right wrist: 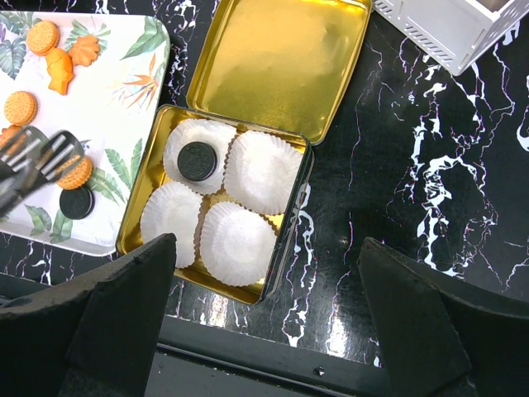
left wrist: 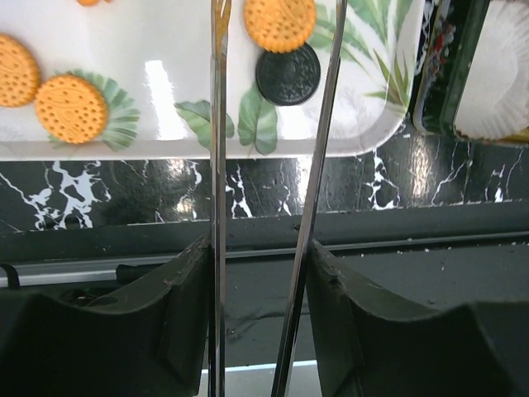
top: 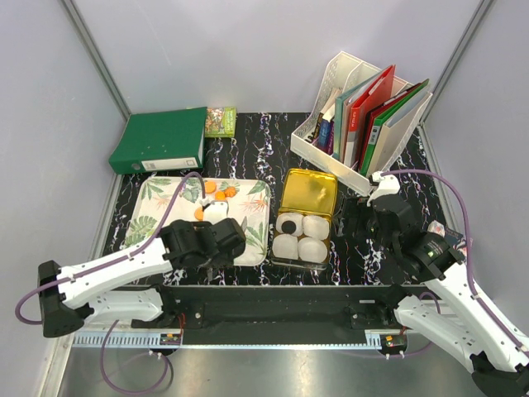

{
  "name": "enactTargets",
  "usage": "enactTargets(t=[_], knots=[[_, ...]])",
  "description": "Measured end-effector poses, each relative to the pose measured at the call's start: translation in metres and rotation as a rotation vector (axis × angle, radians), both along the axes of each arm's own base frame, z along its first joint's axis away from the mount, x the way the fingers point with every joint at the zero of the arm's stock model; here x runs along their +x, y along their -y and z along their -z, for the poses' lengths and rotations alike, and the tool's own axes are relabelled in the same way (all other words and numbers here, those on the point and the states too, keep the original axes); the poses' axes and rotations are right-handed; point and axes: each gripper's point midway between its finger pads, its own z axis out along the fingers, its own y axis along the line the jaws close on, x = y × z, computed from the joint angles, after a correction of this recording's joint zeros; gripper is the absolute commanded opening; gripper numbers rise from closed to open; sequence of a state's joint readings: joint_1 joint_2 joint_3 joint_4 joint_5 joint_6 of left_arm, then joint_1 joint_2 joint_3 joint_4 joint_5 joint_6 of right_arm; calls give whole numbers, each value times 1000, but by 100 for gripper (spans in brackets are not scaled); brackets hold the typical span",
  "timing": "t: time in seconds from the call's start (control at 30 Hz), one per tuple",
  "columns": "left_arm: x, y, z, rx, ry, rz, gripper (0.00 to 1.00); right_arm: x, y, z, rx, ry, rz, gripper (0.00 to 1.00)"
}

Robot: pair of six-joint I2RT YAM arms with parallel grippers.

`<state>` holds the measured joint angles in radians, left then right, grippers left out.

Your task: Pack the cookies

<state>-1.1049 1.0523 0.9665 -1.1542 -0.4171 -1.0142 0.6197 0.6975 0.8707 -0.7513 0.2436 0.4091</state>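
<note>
1. Top view: on the worktop (top: 256,141), a leaf-print tray (top: 256,227) lies left of an open gold tin (top: 302,264), whose lid (top: 307,192) is folded back toward the far edge. Most cookies (top: 221,192) are orange and sit near the tray's far edge. 1 black cookie (top: 288,225) lies in the far-left of the tin's 4 paper cups (top: 315,248). The left gripper (top: 216,225) hangs over the tray's near half, and the right gripper (top: 354,222) is just right of the tin. A green binder (top: 161,142) and a file rack (top: 364,116) stand along the far edge. This view does not show how far either gripper is open.
2. Left wrist view: this shows what the top view hides. The left gripper's fingers (left wrist: 186,314) are partway closed on tongs (left wrist: 217,207), with 1 finger against each of the 2 thin blades. The blades stand apart over the tray's near-right corner. 1 orange cookie (left wrist: 278,23) and another black cookie lie between them, with a gap to each blade.
3. Right wrist view: only here do the right gripper's fingers (right wrist: 124,314) show, spread wide and holding nothing to the right of the tin. The tongs' tips are a blur over the tray.
</note>
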Motion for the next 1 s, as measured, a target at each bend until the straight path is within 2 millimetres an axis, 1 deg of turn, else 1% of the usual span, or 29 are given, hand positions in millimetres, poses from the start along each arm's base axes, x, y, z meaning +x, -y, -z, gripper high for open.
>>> enactTargets(t=[0.17, 0.37, 0.63, 0.87, 1.0], knots=[[-10, 8, 10, 16, -34, 32, 49, 0, 0, 0, 0, 0, 0, 100], [-12, 12, 14, 13, -41, 26, 50, 0, 0, 0, 0, -1, 0, 100], [-12, 10, 16, 12, -42, -4, 51, 0, 0, 1, -1, -1, 0, 100], [-14, 2, 7, -25, -20, -37, 52, 0, 0, 1, -3, -4, 0, 100], [-15, -1, 16, 5, -35, -40, 51, 0, 0, 2, -4, -7, 0, 100]])
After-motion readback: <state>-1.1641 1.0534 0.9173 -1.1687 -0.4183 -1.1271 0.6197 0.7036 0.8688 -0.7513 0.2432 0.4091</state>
